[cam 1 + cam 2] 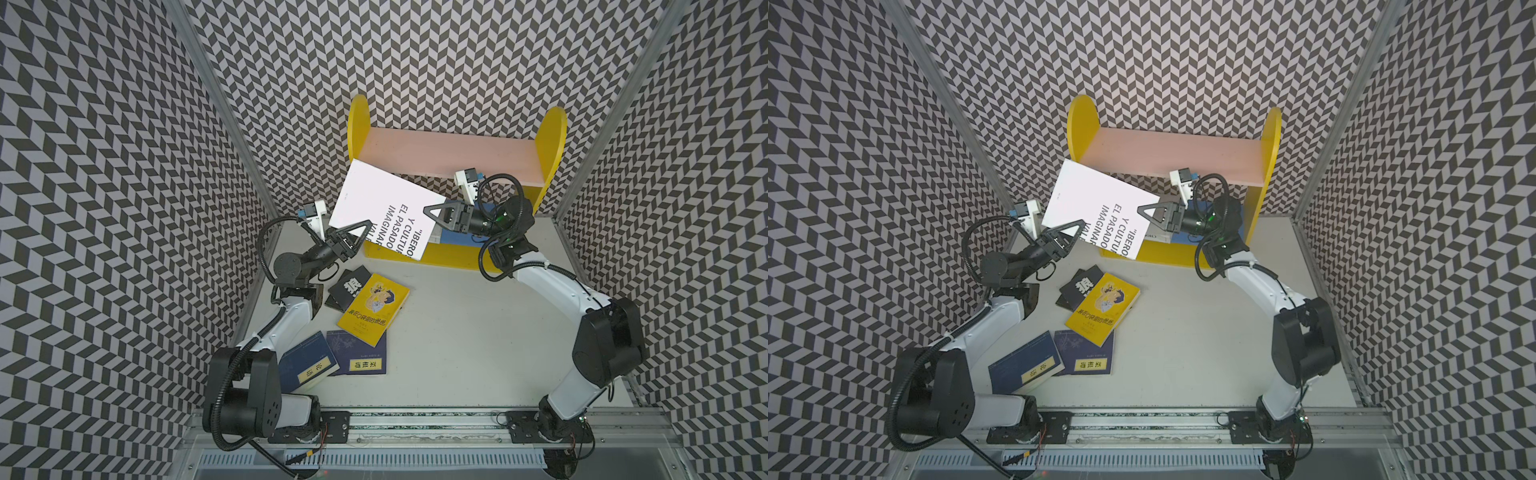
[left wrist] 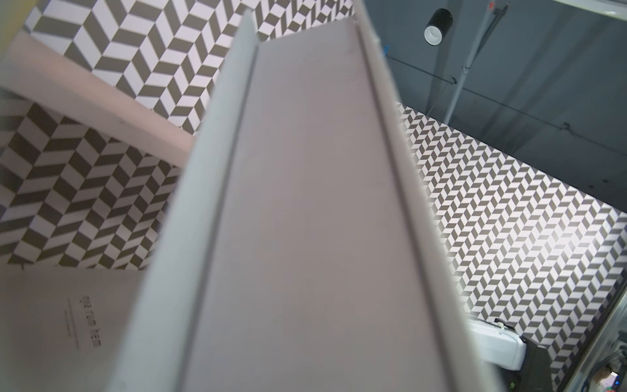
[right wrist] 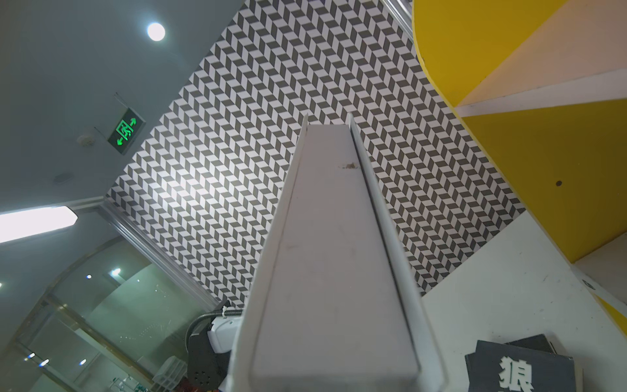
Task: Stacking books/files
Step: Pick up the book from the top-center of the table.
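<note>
A large white book (image 1: 382,199) with black lettering hangs tilted in the air before the yellow shelf's left half, in both top views (image 1: 1096,199). My right gripper (image 1: 428,210) is shut on its right edge. My left gripper (image 1: 360,229) has its fingers over and under the book's near-left edge; how tightly they close does not show. Both wrist views are filled by the book's page edge (image 2: 305,203) (image 3: 332,254), which hides the jaws. On the table lie a yellow cartoon book (image 1: 374,307), black books (image 1: 347,286) under it, and two navy books (image 1: 357,353) (image 1: 305,368).
The yellow shelf (image 1: 555,145) with a pink upper board (image 1: 449,153) stands at the back against the patterned wall. In its lower bay lie a blue book (image 1: 455,237) and a white one (image 1: 1156,236). Patterned side walls close in on both sides.
</note>
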Controlling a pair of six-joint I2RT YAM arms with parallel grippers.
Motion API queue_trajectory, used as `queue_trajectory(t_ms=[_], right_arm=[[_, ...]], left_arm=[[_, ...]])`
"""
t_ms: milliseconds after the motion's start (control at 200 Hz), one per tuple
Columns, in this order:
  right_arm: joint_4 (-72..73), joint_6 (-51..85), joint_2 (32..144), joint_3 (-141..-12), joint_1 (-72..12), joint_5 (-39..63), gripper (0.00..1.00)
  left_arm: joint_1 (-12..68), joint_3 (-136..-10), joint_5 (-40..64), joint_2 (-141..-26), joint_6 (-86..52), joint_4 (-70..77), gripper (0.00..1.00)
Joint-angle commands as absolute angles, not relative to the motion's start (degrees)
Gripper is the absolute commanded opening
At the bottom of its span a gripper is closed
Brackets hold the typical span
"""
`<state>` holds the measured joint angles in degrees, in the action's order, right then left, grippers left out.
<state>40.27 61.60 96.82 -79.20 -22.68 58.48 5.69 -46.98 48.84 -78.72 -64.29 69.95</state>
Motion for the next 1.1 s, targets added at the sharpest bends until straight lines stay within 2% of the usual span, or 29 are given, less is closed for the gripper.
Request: queue_trajectory(t_ms=[0,60,140,275,396,591,691,741,911,977,1097], right_arm=[[44.0,63.7,96.6,-79.1,-22.9,58.4,0.34],[44.0,63.9,96.6,-78.5,-22.9,57.3,0.34],[44.1,64.3,96.7,-77.7,-22.9,56.1,0.34],[45.0,65.4,96.7,-76.2,-22.9,54.3,0.35],[46.2,66.6,97.0,-75.2,-22.9,53.7,0.37],[47.2,67.6,97.6,-74.0,-22.8,52.6,0.48],[46.4,66.8,97.6,-73.3,-22.6,51.6,0.59],[45.7,66.3,97.7,-73.1,-22.2,51.2,0.66],[45.7,65.9,97.8,-71.1,-19.7,50.5,0.71],[45.2,65.0,96.9,-70.2,-18.8,50.0,0.75],[40.4,60.3,94.2,-69.9,-17.7,48.4,0.79]], left_arm=[[6.3,-48.7,47.8,-78.9,-66.9,75.0,0.64],[6.7,-49.0,47.1,-78.3,-65.2,72.3,0.66],[7.5,-49.9,45.9,-76.9,-61.1,66.5,0.65],[9.8,-53.4,41.9,-73.7,-50.0,51.8,0.55],[11.3,-55.2,38.4,-71.8,-43.4,43.6,0.41],[12.1,-55.8,35.9,-70.5,-39.3,39.5,0.3],[12.9,-57.7,32.4,-69.2,-33.6,32.9,0.29],[14.0,-58.7,28.6,-67.9,-29.3,28.4,0.29],[19.2,-62.0,14.4,-64.4,-14.4,14.9,0.28],[21.2,-63.9,8.4,-64.1,-10.0,9.2,0.28],[26.1,-64.5,-2.4,-63.1,-3.7,2.7,0.27]])
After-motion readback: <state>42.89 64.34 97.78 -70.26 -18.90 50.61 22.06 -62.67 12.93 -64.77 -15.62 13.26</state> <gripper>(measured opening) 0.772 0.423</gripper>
